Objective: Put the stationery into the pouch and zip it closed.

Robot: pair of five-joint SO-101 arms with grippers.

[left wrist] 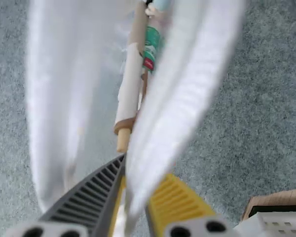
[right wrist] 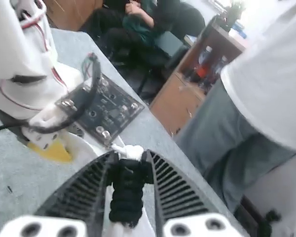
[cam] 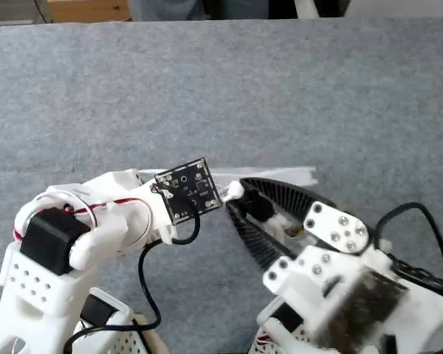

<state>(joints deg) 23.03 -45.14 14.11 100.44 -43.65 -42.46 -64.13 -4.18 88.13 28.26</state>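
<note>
R end effector [right wrist: 129, 158] is closed on the black ribbed grip of a stationery item, ribbed fingers either side of it, at the pouch's [left wrist: 187, 89] edge nearest the arms. L end effector [left wrist: 135, 173] is right beside it on that edge. Its grey and yellow fingers are pinched shut on a fold of the pouch's pale wall, so both arms are on the pouch and touching it, w/ the R one holding the item. The pouch stretches away from the L end effector along its long axis. In the high view it shows as a pale strip across the counter [cam: 207, 88], just beyond the two wrists. Inside the pouch, a wooden pencil [left wrist: 128, 94] and a green-labelled stick [left wrist: 150, 44] lie lengthwise, parallel to the walls, w/ the pencil's end close to the pinched fold. One item is still out, so the step in hand is prob. putting it in. The zip pull would then need to run along the pouch's length, away from the L grip, which acts as the anchor. Can't tell how far the zip is closed already. Risk is the item slipping from the ribbed fingers.
</note>
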